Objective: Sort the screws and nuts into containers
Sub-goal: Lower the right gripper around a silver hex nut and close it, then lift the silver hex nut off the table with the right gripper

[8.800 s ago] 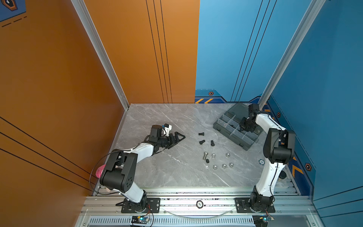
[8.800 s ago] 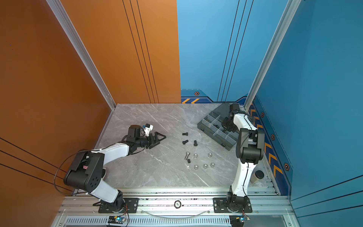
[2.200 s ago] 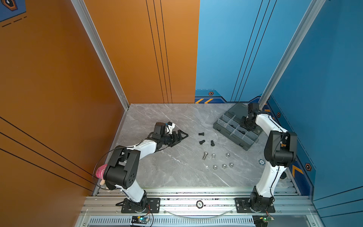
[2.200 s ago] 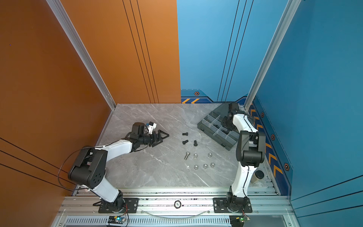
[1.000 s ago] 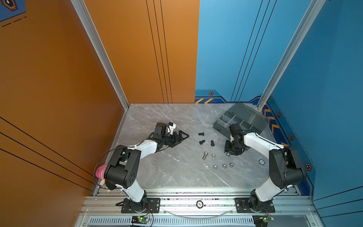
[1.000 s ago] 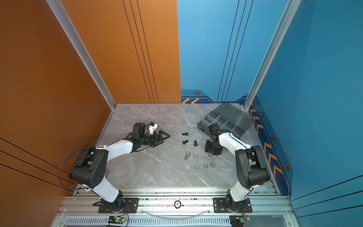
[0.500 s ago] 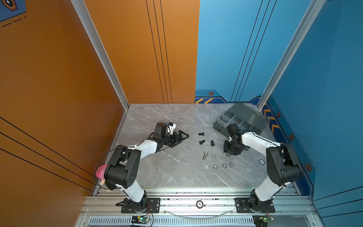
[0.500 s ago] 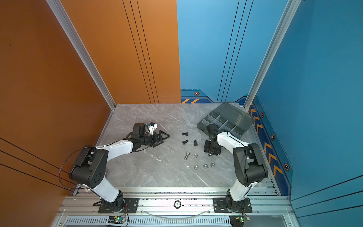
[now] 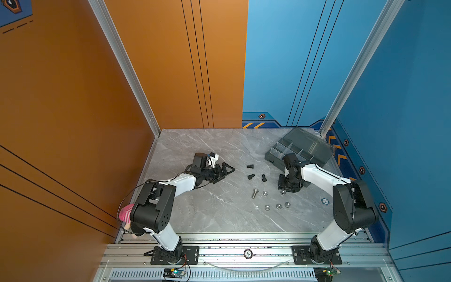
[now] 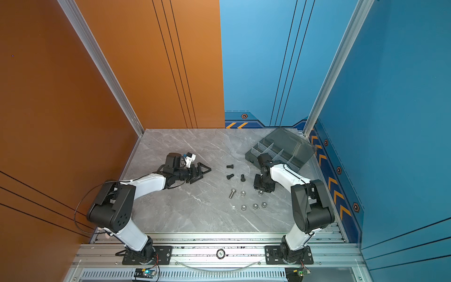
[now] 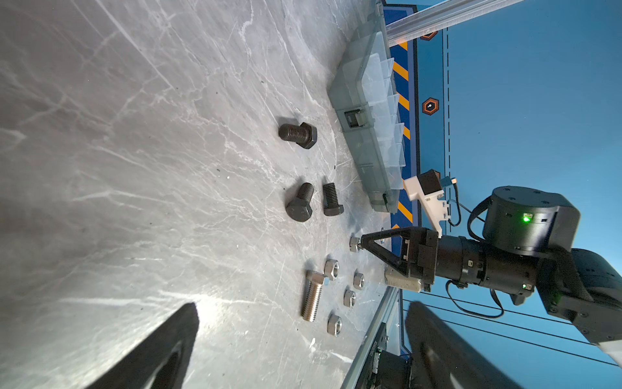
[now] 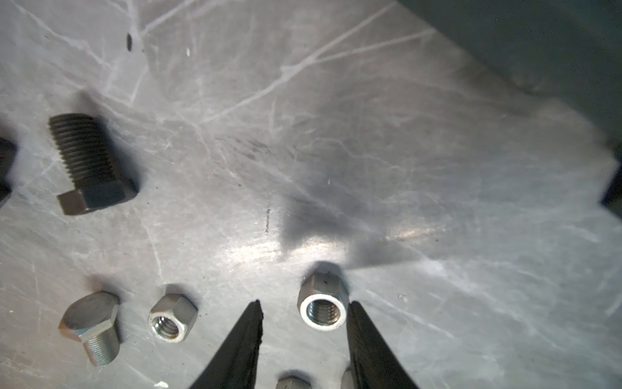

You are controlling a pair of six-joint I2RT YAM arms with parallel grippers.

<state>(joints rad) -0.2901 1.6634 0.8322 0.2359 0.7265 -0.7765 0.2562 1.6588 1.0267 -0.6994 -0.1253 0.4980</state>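
Marbled grey table bears a silver hex nut straddled by the right gripper, jaws parted, apparently so it can be pinched and carried to the open organiser box nearby.

The view's edge crops one black bolt.

White shells on my arms, black joint housings, looping black cable, green light, black triangular left end effector.

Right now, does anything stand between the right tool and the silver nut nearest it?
Nothing visible does: the right tool is open and the silver nut sits between its fingertips, nearer one of them.
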